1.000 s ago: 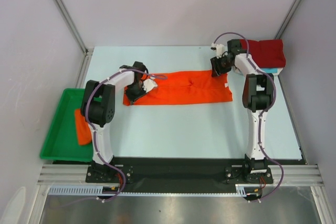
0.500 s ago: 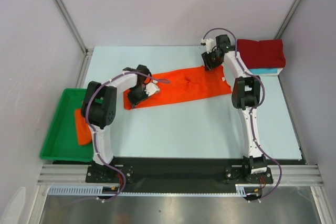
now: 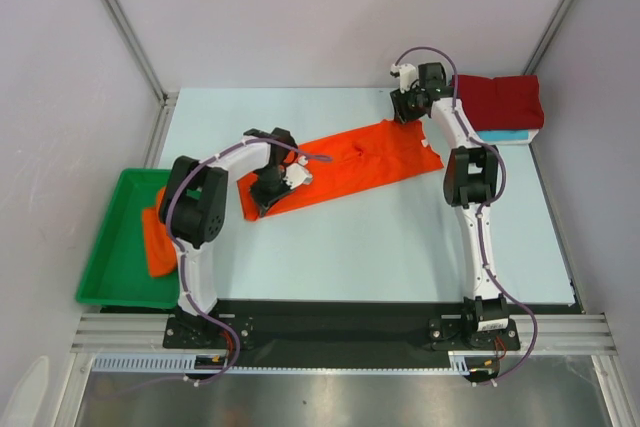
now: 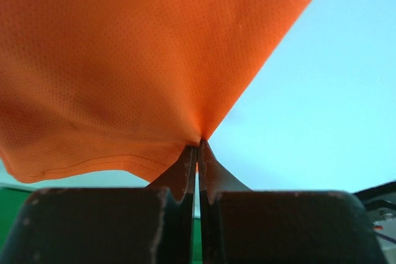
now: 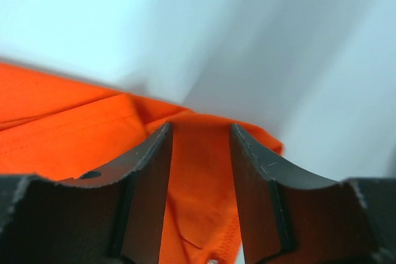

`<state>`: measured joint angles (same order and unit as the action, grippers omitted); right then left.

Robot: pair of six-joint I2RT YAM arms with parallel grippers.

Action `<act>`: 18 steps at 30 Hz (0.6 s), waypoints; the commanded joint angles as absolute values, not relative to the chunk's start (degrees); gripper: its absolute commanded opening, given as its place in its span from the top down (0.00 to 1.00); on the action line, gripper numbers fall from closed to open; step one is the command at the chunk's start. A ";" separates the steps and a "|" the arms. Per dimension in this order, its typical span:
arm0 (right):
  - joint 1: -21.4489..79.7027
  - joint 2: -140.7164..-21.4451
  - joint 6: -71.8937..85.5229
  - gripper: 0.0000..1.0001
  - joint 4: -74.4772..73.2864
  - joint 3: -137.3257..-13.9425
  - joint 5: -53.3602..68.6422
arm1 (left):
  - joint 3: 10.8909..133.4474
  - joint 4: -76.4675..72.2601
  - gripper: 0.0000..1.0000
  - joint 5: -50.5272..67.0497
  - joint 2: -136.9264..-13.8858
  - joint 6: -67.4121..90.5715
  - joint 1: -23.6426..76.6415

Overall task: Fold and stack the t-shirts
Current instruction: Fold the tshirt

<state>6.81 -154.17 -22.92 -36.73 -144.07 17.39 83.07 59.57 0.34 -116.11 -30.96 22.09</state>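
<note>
Top external view gives you the bright orange cloth t-shirt (image 3: 350, 162), already narrowed to a long strip, lying on the pale blue surface (image 3: 380, 247) between the two arms. A second ago it ran straight across. Now it slants: its right end has swung toward the far edge and its left end has come slightly nearer you.

The left pincer (image 3: 268, 187) is clamped fully shut on the strip's left end. In the left wrist view the cloth is pinched to a point at the fingertips (image 4: 184, 172) and tents up from there.

The right pincer (image 3: 405, 115) sits at the strip's far right corner. In the right wrist view its fingers (image 5: 151, 165) stand about half apart with orange cloth showing in the gap. You cannot tell whether they truly bite it, though that end has followed the arm.

By the look of it, the strip is being turned and tensioned, and the crosswise fold is not yet made.

Just beyond the right pincer, the dark red folded t-shirt (image 3: 500, 99) rests on the light turquoise t-shirt (image 3: 505, 135); that pile is likely the destination. At the left edge, the green plastic tray (image 3: 105, 267) holds another orange t-shirt (image 3: 155, 242), so more folding waits for you.
</note>
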 commanded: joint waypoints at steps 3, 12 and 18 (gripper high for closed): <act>5.98 -146.00 -19.87 0.51 -30.85 -141.95 18.45 | 86.57 64.41 0.96 0.18 -111.88 -31.02 23.47; 4.57 -133.60 -17.05 0.47 -33.31 -130.37 23.81 | 82.89 62.23 0.59 -3.25 -110.57 -33.22 23.55; 4.57 -129.82 -15.82 0.47 -34.71 -127.01 25.40 | 79.63 57.92 0.58 -5.71 -112.41 -35.33 23.55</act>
